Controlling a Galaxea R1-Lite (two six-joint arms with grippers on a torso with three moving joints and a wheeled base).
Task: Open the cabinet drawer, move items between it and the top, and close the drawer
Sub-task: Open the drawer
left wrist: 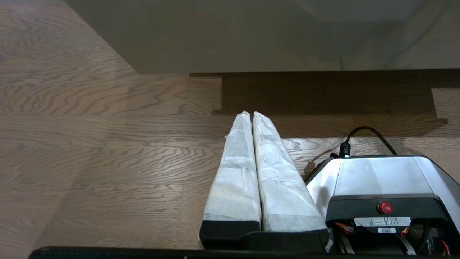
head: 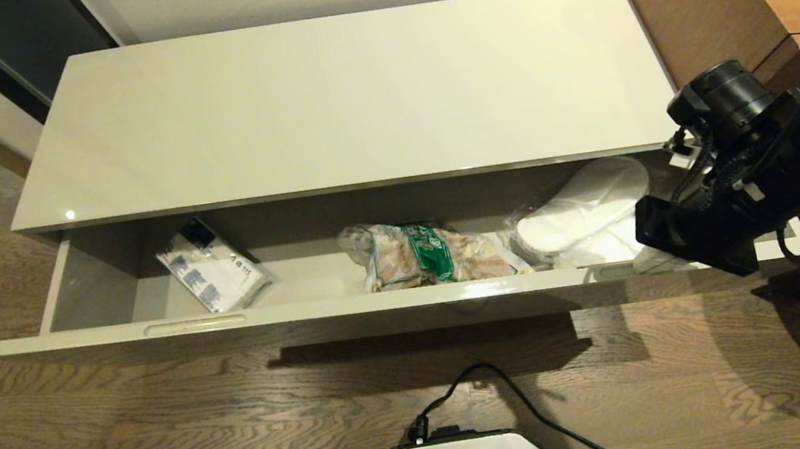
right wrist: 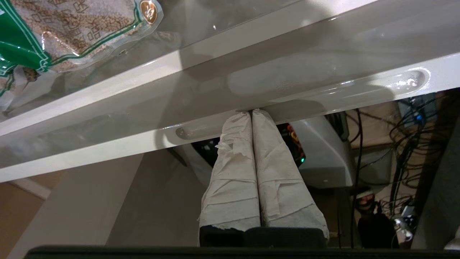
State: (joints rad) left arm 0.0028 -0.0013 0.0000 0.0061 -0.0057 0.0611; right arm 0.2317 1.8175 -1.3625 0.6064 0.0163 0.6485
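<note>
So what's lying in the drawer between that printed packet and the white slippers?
In the head view, the bag with the green band lies between the printed packet and the white slippers.

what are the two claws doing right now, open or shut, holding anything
Left claw: shut, holding nothing, parked over the floor.
Right claw: shut, holding nothing, tips at the cabinet drawer front rim.

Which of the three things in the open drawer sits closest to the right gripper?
The white slippers at the drawer's right end, beside the right gripper; the green-banded bag lies mid-drawer, the printed packet far left.
</note>
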